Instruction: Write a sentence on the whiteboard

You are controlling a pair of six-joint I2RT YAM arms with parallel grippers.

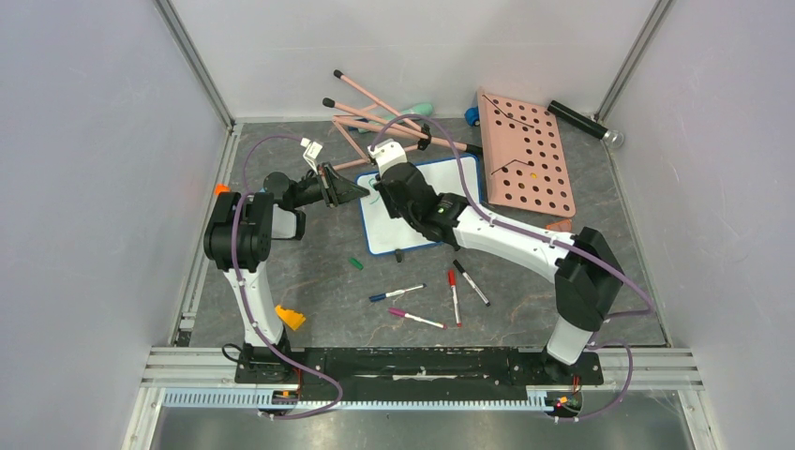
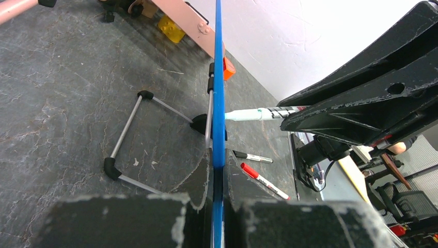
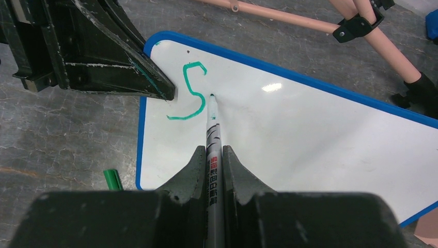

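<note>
Both clenched: my right gripper (image 3: pixel 212 160) on green marker (image 3: pixel 213 124), left gripper (image 2: pixel 218 178) on whiteboard (image 3: pixel 310 134) edge, crowding the green S (image 3: pixel 191 93). Top view alone shows loose markers (image 1: pixel 454 295) behind my wrist.

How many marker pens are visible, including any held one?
5. Four lie on the table near the whiteboard: blue marker, pink marker, red marker, black marker. The green marker is in the right end effector, tip at the whiteboard. Others may hide under the arms.
</note>
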